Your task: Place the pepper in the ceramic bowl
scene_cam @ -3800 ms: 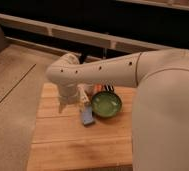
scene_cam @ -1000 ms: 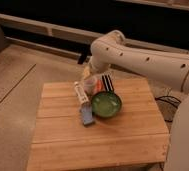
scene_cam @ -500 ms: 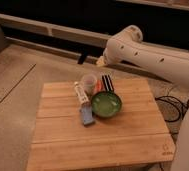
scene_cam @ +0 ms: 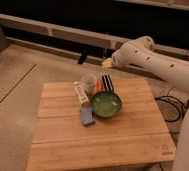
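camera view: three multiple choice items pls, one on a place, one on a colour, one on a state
1. Where is the gripper?
A) raised off the table, near its far edge, behind the cup
B) flat on the floor at left
C) pressed on the near corner

2. What colour is the ceramic bowl?
A) white
B) green
C) blue

3. Where does the pepper stand in the job?
A) lying in the dish
B) carried in the air
C) on the wood just behind the dish, not yet in it

Answers:
1 A, the arm's end hangs in the air there.
2 B, its glaze is green with a darker rim.
3 C, the orange-red shape sits between the cup and the striped object, and nothing lies in the ceramic bowl.
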Controlling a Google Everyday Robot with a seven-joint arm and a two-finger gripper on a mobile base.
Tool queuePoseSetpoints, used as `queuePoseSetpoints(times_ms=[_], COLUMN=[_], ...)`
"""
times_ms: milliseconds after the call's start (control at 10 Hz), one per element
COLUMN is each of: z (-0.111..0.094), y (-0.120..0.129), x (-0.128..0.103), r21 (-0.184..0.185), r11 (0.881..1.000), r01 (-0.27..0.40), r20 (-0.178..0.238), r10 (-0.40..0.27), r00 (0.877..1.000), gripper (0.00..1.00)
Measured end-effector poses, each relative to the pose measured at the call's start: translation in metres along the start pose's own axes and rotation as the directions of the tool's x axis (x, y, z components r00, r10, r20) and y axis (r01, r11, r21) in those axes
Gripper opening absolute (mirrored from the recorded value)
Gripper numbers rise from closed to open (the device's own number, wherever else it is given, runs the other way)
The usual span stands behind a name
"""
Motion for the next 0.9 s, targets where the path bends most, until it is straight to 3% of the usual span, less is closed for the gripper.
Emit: queuePoseSetpoints(times_ms=[200, 400, 600, 800, 900], z=[0.0, 0.003, 0.018, 0.042, 0.059], y=[0.002, -0.038, -0.056, -0.064, -0.063], x=[-0.002, -0.003, -0.012, -0.013, -0.007], r21=[0.002, 0.084, 0.12, 0.115, 0.093], r11=[1.0, 0.996, 0.993, 0.993, 0.995], r01=[0.003, -0.007, 0.014, 0.037, 0.045], r20=[0.001, 0.008, 0.018, 0.007, -0.018], r10=[-0.003, 0.006, -0.017, -0.038, -0.044], r00=[1.0, 1.0, 1.0, 0.999, 0.999], gripper=[0.65, 0.65, 0.65, 0.65, 0.65])
